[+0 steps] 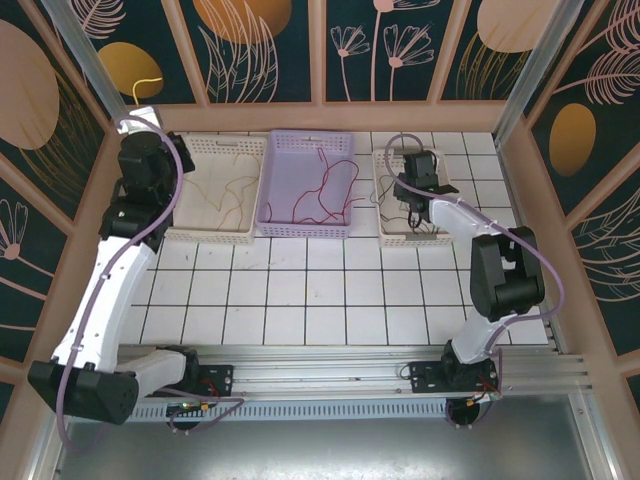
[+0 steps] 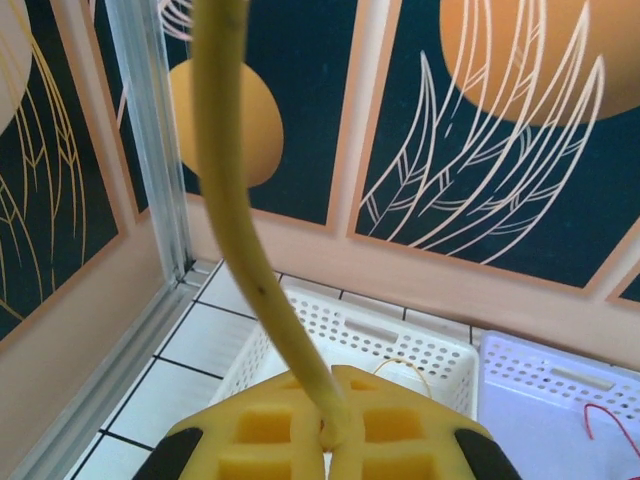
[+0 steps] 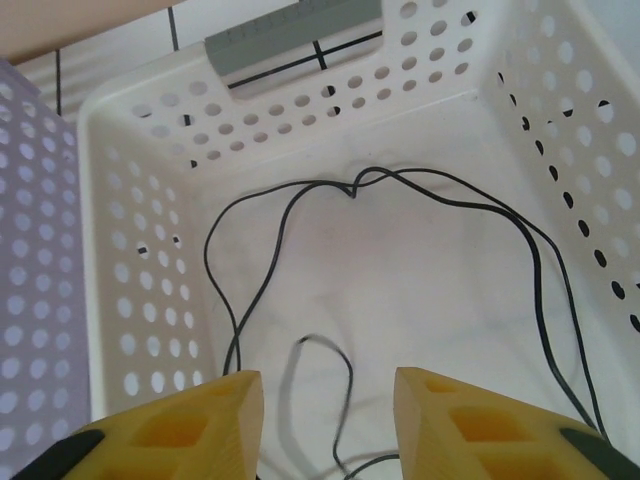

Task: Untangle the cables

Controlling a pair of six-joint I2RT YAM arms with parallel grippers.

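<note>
Nearly done I reckon: black cable (image 3: 360, 185) sits alone in the right white basket (image 3: 140, 260) under my half-open, empty right claw (image 3: 328, 400), red cable (image 1: 322, 190) is in the middle purple basket (image 1: 305, 230), and only the yellow cable (image 2: 235, 200), pinched in my shut left claw (image 2: 330, 410), needs dropping into the left basket (image 1: 215, 238).

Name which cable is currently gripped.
The yellow cable, pinched in the shut left end effector; the black cable lies loose in its white basket, the red cable in the lilac basket.
</note>
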